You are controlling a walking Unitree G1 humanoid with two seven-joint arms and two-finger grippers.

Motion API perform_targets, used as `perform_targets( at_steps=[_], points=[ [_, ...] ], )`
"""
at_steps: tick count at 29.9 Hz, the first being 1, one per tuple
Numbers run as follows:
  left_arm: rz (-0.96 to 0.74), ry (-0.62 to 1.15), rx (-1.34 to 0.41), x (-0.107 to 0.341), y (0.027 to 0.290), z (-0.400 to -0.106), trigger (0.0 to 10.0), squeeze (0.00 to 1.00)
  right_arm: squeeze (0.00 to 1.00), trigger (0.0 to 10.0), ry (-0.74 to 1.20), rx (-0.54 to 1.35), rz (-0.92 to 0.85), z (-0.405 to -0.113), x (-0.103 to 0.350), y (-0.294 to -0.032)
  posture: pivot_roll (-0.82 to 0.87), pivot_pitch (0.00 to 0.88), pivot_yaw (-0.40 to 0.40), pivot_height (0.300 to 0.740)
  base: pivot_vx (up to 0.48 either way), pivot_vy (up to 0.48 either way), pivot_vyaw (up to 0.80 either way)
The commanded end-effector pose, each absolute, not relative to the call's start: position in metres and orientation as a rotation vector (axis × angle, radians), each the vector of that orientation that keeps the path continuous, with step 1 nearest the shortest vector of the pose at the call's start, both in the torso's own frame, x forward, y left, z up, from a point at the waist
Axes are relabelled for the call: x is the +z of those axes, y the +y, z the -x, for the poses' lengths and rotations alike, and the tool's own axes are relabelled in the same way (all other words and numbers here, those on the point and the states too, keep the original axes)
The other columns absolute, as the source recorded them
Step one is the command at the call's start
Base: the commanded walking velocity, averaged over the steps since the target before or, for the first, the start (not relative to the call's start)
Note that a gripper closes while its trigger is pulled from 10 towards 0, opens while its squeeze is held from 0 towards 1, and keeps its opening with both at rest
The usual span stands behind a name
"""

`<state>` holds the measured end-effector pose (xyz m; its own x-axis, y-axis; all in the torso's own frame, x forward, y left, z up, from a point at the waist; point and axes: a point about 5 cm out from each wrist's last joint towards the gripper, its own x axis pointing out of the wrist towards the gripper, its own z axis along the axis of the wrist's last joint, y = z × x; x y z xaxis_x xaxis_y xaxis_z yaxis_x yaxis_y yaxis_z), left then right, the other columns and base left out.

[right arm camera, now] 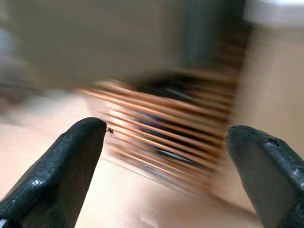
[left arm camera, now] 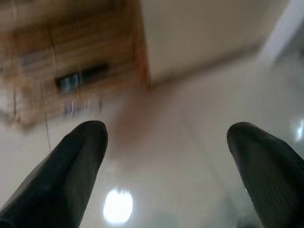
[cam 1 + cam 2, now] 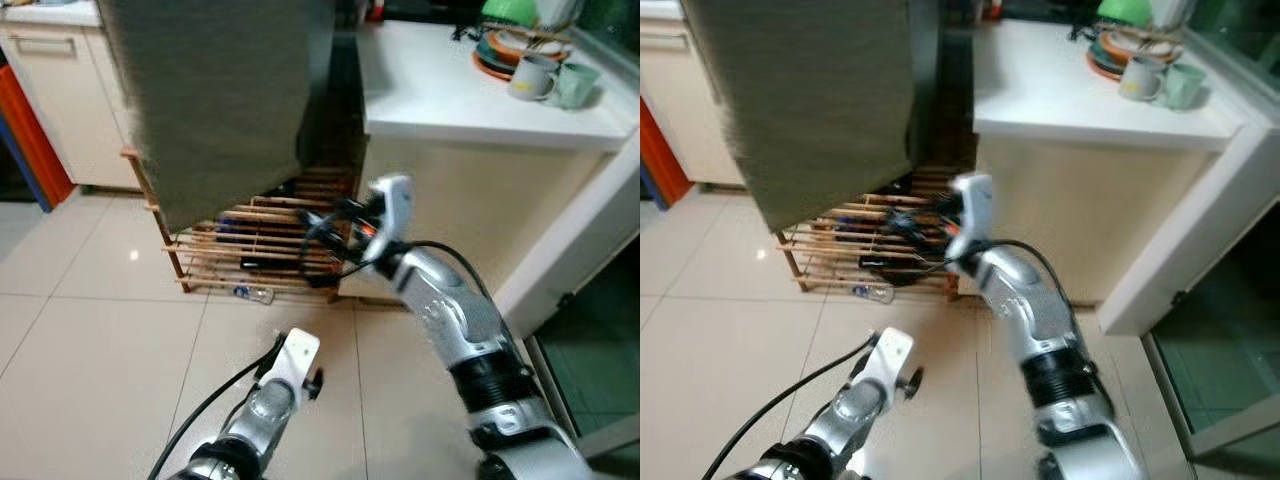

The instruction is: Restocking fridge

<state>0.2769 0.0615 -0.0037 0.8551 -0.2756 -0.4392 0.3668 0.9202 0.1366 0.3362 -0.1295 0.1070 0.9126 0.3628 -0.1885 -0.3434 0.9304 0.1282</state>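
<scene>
A tiled floor (image 3: 90,350) spreads before the robot, with a white counter (image 3: 440,100) rising on its right side, and a grey cloth (image 3: 215,100) hanging down over the upper middle of the scene. Below the cloth stands a low wooden slatted rack (image 3: 260,250), its slats running side to side, set against the foot of the counter. Dark bottles (image 3: 255,265) seem to lie in it, their long axes along the slats; blur keeps me from telling which end is the neck. A small clear bottle (image 3: 252,293) lies on the floor, just in front of the rack's lower rail, long axis also running side to side. On the counter's far corner sit stacked plates (image 3: 500,55) and two mugs (image 3: 550,80).

The right gripper (image 1: 166,156) is raised and reaches forward toward the rack's right end, fingers spread wide with nothing between them; the rack lies straight ahead of it and slightly below. The left gripper (image 2: 166,161) hangs lower and nearer the robot, over bare floor, also wide and empty, with the rack ahead of it.

Judging by this, the right arm is nearer the stock, and a grasp would need the fingers turned across a bottle's long axis.
</scene>
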Motion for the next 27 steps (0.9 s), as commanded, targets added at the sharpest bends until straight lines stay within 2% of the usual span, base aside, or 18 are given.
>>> perform_targets(
  at_steps=[1, 3, 4, 5, 7, 11, 17, 21, 27],
  points=[
    [-0.139, 0.235, -0.281, 0.030, 0.100, -0.299, 10.0, 0.00, 0.00, 10.0, 0.209, 0.212, -0.087, -0.335, 0.101, -0.154, -0.07, 0.000, -0.035, 0.740, 0.000, 0.000, 0.00],
    [-0.066, 0.075, -0.246, 0.065, 0.133, -0.308, 10.0, 0.00, 0.00, 10.0, 0.202, 0.140, -0.045, -0.329, 0.093, -0.170, -0.07, 0.000, -0.030, 0.740, 0.000, 0.000, 0.00],
    [-0.066, 0.075, -0.246, 0.065, 0.133, -0.308, 10.0, 0.00, 0.00, 10.0, 0.202, 0.140, -0.045, -0.329, 0.093, -0.170, -0.07, 0.000, -0.030, 0.740, 0.000, 0.000, 0.00],
    [-0.037, -0.053, -0.214, 0.095, 0.138, -0.315, 10.0, 0.00, 0.00, 10.0, 0.180, 0.096, 0.037, -0.323, 0.088, -0.180, -0.07, 0.000, -0.024, 0.740, 0.000, 0.000, 0.00],
    [-0.011, -0.098, -0.199, 0.107, 0.139, -0.318, 10.0, 0.00, 0.00, 10.0, 0.161, 0.078, 0.042, -0.321, 0.087, -0.183, -0.07, 0.000, -0.019, 0.740, 0.000, 0.000, 0.00],
    [-0.023, -0.190, -0.069, 0.137, 0.147, -0.329, 10.0, 0.00, 0.00, 10.0, 0.112, -0.004, -0.030, -0.314, 0.084, -0.188, -0.08, 0.000, -0.012, 0.740, 0.129, 0.202, 0.00],
    [-0.042, -0.124, -0.030, 0.143, 0.150, -0.331, 10.0, 0.00, 0.00, 10.0, 0.025, -0.024, -0.049, -0.320, 0.097, -0.189, -0.07, 0.000, -0.003, 0.740, 0.321, 0.354, 0.00],
    [-0.052, -0.113, 0.018, 0.141, 0.156, -0.327, 10.0, 0.00, 0.00, 10.0, -0.020, -0.083, -0.054, -0.328, 0.107, -0.200, -0.08, 0.000, 0.003, 0.740, 0.347, 0.331, 0.00],
    [-0.047, -0.087, 0.032, 0.140, 0.158, -0.326, 10.0, 0.00, 0.00, 10.0, -0.032, -0.072, -0.032, -0.328, 0.107, -0.197, -0.08, 0.000, 0.000, 0.740, 0.347, 0.332, 0.00]
  ],
)
